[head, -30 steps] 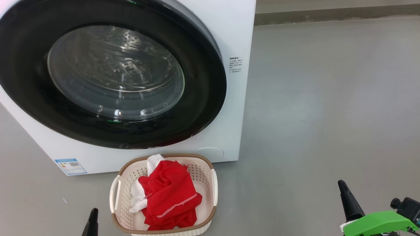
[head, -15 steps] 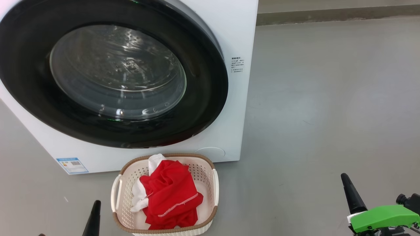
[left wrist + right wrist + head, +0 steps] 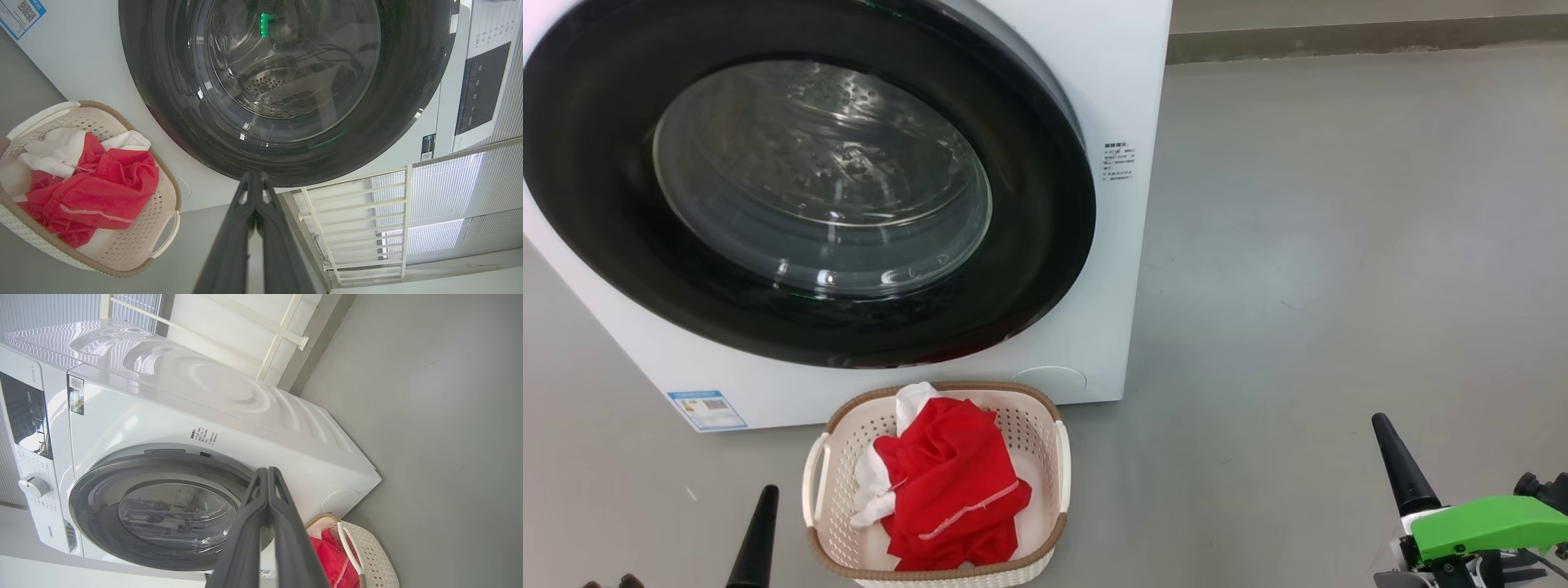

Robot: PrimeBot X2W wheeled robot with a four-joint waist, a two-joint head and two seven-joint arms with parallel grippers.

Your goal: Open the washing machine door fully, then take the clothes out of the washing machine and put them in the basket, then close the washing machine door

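The large round washing machine door point(image 3: 1029, 269), with its wide glossy black rim and bulging clear glass centre, sat closed against the front of the big white front-loading washing machine point(image 3: 1111, 73), and perforated steel drum showed through the glass. On the grey floor point(image 3: 1339, 245) just in front of the machine stood the small cream-white perforated plastic basket point(image 3: 1054, 457) with a brown woven-look rim, and the bright red soft clothes point(image 3: 952, 490) with white panels lay bunched inside it. The left gripper point(image 3: 758, 535) was held up in the air, well above the basket, its jaws pressed together along their length and holding nothing, as the left wrist view showed. The right gripper point(image 3: 1401, 469), mounted on a bright green wrist housing point(image 3: 1486, 523), was well apart to the basket's right, its jaws likewise pressed together and empty.
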